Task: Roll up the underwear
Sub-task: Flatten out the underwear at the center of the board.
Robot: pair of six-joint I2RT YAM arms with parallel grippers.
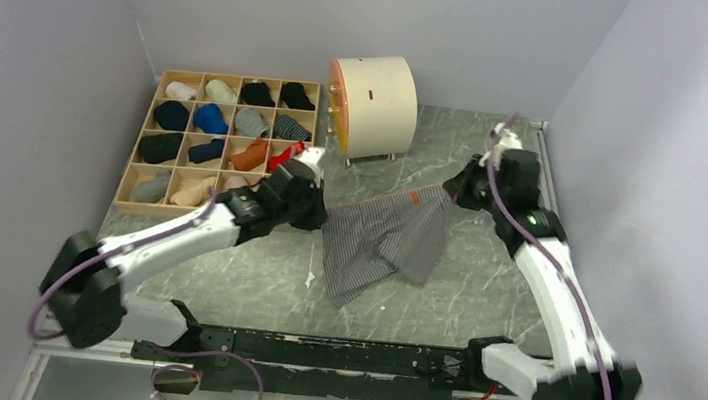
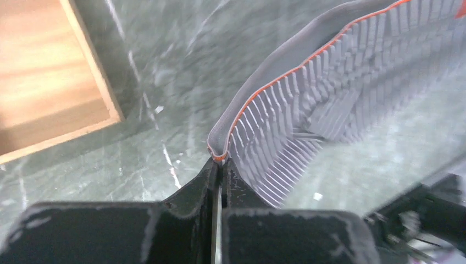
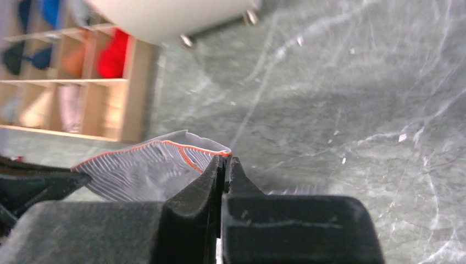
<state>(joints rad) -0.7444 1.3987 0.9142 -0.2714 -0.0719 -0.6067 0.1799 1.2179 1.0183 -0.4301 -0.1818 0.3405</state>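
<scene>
Nearest us runs the black rail (image 1: 313, 351) carrying both arm bases, at the near edge of the green marbled table (image 1: 489, 306). From there we see the left arm (image 1: 164, 239) reach up toward the middle and the right arm (image 1: 552, 283) stretch along the right side. At the back stands a white drum (image 1: 376, 107) on small feet. Left of it lies a wooden tray (image 1: 243, 78), its compartments filled with rolled cloths (image 1: 210, 118) of many colours.

Between the arms we find the grey striped underwear (image 1: 386, 239), mid-table, just in front of the drum. Its waistband is pulled out in a line from one arm to the other, and the rest trails toward us. We cannot tell how much of it rests on the table.

The left gripper (image 2: 220, 162) has its jaws pressed together on the left corner of the waistband. The right gripper (image 3: 225, 159) is clamped the same way on the right corner. Along the waistband we make out a thin orange trim (image 2: 286, 74).
</scene>
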